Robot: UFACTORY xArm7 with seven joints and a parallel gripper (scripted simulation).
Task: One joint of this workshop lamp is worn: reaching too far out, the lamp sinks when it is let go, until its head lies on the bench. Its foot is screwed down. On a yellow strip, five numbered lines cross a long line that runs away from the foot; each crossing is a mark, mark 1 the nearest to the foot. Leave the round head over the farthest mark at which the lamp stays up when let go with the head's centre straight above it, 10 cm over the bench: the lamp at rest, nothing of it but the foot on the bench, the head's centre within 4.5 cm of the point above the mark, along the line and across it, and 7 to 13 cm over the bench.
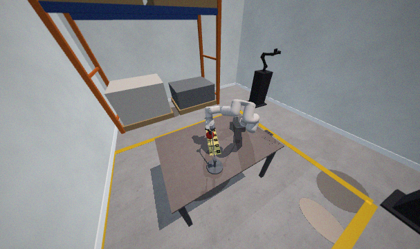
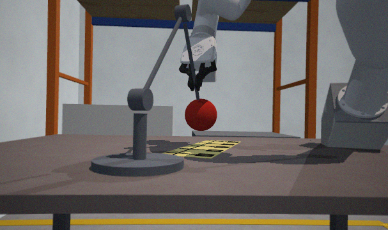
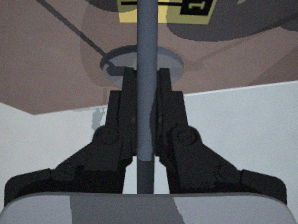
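Lamp (image 2: 163, 57) update from our side: we see the foot (image 2: 137, 163) flat on the bench (image 2: 277, 182), post straight up, and the long link slanting up toward 1 o'clock in the exterior view to the top joint (image 2: 183, 13). From there the thin rod (image 2: 190, 52) drops almost straight down to the red head (image 2: 201, 114).

We've got the tool (image 2: 195, 84) clamped on that rod, just above the head. In the wrist view the two dark fingers sit tight on either side of the grey rod, so it's gripping, nothing loose that we can see. The white arm (image 1: 242, 112) comes in from the 2 o'clock side of the bench in the top view.

Head is hanging clear of the bench, over the yellow strip (image 2: 202, 148). From the exterior view it looks to sit above the strip's near-foot part, but that angle is low and we can't call the mark from it. In the wrist view the strip shows at the top edge and a numbered line (image 3: 193, 4) shows on it at 1 o'clock; the digit is too blurry for us to read. The foot's round rim peeks out right behind the rod there.

Behind the bench: orange rack (image 1: 76, 66) at 11 o'clock, two crates (image 1: 190, 91) under it.
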